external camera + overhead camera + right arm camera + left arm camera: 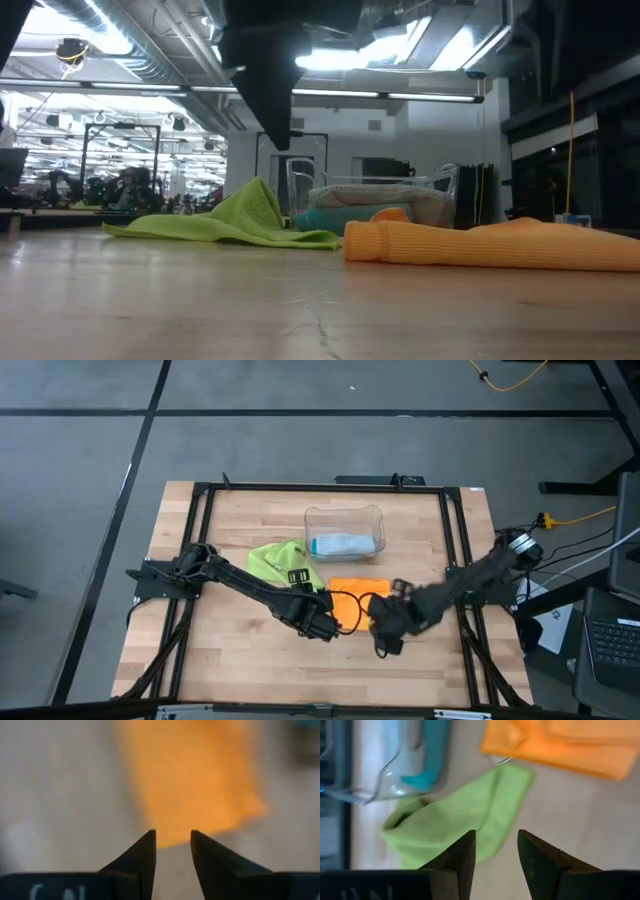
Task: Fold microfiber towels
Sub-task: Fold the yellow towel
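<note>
The orange towel (358, 588) lies folded mid-desk; the green towel (280, 560) sits crumpled beside the bin (345, 530), which holds the blue ones; both the left gripper (495, 852) and right gripper (172, 845) are parted, empty.

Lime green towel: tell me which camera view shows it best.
The left wrist view: the lime green towel fills mid-frame, crumpled, most of its outline clear. The high view shows it small, partly covered by the left arm. The low view shows only its side profile. The right wrist view misses it.
</note>
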`<action>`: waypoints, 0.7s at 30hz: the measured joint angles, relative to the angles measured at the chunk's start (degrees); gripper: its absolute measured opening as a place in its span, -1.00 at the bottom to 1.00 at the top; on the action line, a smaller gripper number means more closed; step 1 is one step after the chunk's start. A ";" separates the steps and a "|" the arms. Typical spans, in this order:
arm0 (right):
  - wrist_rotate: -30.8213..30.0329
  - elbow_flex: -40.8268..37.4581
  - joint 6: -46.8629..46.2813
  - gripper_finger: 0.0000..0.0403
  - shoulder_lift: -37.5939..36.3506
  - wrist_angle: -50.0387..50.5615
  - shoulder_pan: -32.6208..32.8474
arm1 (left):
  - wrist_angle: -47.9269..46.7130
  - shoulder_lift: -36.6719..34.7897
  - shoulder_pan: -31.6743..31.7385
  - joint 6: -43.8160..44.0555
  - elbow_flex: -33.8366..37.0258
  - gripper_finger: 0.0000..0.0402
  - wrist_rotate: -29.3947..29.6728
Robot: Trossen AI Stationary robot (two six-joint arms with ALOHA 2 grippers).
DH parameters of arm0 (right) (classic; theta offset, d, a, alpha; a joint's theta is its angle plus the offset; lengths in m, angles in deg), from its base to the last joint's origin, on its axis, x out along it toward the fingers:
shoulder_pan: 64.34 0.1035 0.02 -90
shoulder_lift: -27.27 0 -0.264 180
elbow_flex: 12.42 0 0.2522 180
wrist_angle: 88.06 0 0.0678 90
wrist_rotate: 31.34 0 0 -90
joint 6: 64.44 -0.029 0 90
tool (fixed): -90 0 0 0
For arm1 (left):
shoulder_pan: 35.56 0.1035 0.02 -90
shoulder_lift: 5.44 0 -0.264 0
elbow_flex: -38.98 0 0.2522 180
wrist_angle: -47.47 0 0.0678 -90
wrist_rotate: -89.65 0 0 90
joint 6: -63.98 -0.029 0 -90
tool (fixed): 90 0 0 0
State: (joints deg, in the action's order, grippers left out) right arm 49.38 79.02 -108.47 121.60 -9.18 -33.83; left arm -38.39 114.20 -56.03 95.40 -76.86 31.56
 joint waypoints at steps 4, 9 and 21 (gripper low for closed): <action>11.41 -1.52 20.43 -0.38 -4.52 -10.78 -3.41 | -3.68 0.00 0.00 2.70 0.00 -0.31 2.00; 3.69 -3.15 25.66 -0.38 -12.24 -6.19 -8.51 | -5.91 0.00 -0.02 4.57 0.00 -0.32 2.11; 0.00 -30.49 8.95 -0.38 -40.76 -20.71 -4.09 | -7.51 0.01 1.18 3.50 0.00 -0.32 2.34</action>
State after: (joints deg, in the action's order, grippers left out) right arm 49.38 48.53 -99.52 80.84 -29.89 -37.93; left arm -45.91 114.21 -54.85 98.90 -76.86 33.90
